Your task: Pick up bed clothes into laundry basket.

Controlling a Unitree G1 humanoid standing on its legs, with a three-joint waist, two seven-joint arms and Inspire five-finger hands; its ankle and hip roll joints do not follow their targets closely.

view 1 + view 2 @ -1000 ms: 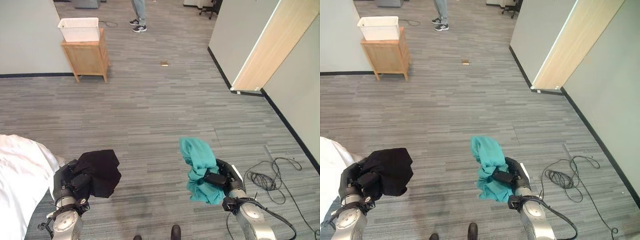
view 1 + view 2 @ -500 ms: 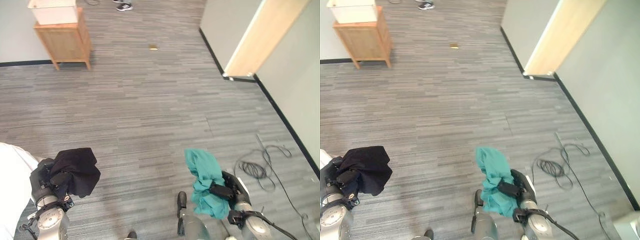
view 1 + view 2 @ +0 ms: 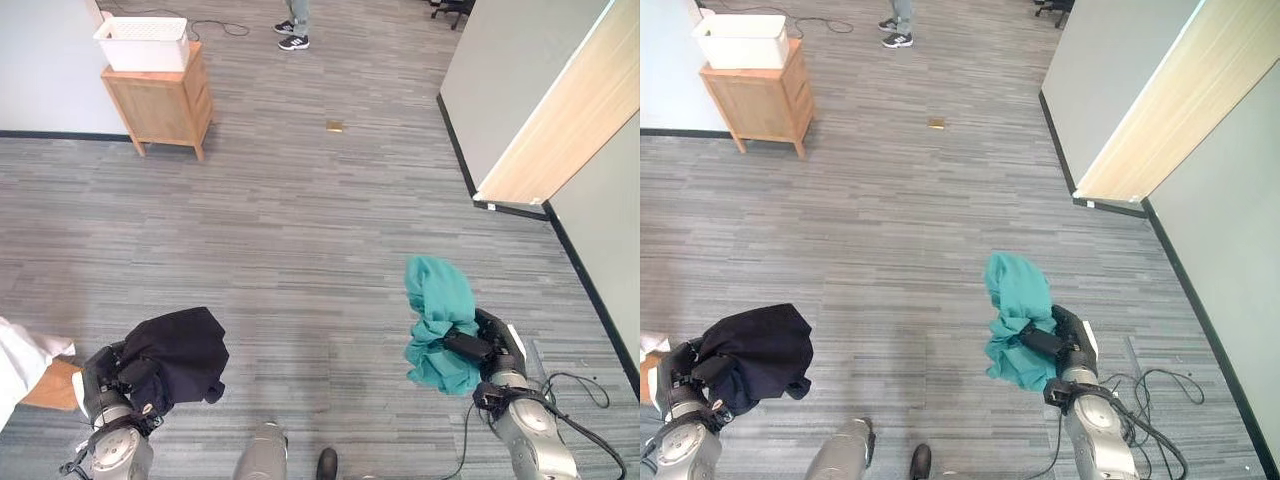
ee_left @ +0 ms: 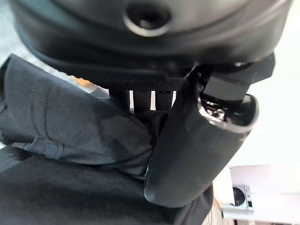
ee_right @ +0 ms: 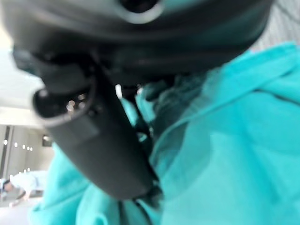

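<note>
Left eye view: two garments are carried, one per arm, low in front of the robot over the grey floor (image 3: 330,250). The left robot hand (image 3: 110,375) is clenched round a black garment (image 3: 180,352), with the thumb seen pressed into the dark cloth in the left wrist view. The right robot hand (image 3: 480,350) is clenched round a teal garment (image 3: 438,320), which stands up in a bunch above the fingers and hangs a little below them; the right wrist view shows teal cloth wrapped about the thumb. Both pieces are held clear of the floor. A white laundry basket (image 3: 143,42) is set on a wooden cabinet (image 3: 160,105) far ahead and off to the robot's left, well apart from both hands, against the wall. A person's legs (image 3: 296,22) are seen beyond it at the far end of the room. A corner of white bedding (image 3: 18,352) is seen at the lower left edge. A small tan object (image 3: 335,126) lies on the floor midway. The basket is judged to lie forward-left, so the left arm with the black garment is the nearer one; the teal piece must be taken further across. The carry stage is judged under way, with the drop not yet done. Trailing cloth could catch on the basket rim.
</note>
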